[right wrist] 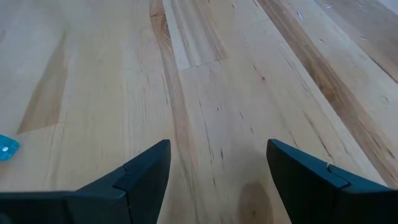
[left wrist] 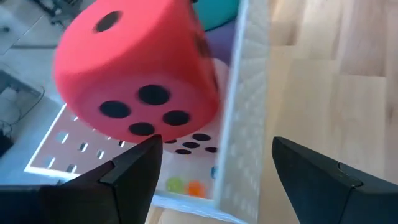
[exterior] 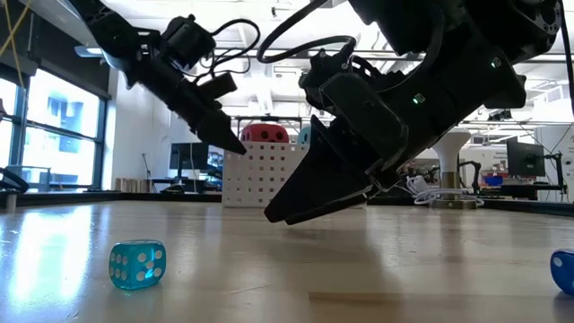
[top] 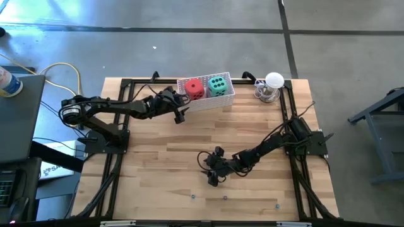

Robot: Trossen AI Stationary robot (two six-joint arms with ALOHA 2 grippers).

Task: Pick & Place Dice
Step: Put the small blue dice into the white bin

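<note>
The red die (top: 194, 88) and green die (top: 218, 85) sit in the white basket (top: 208, 103). The left gripper (top: 181, 114) gapes empty beside it. The right gripper (top: 213, 178) hangs open over bare table (top: 158, 157).

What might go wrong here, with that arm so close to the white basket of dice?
The left gripper, open, sits right at the white basket; a clumsy pull-away could nudge it along the table.

The red die rides high above the rim, atop a pale pink die, beside the teal-green die. It looks liable to roll out.

The right gripper, open, hovers low over bare wood and might scrape it.
</note>
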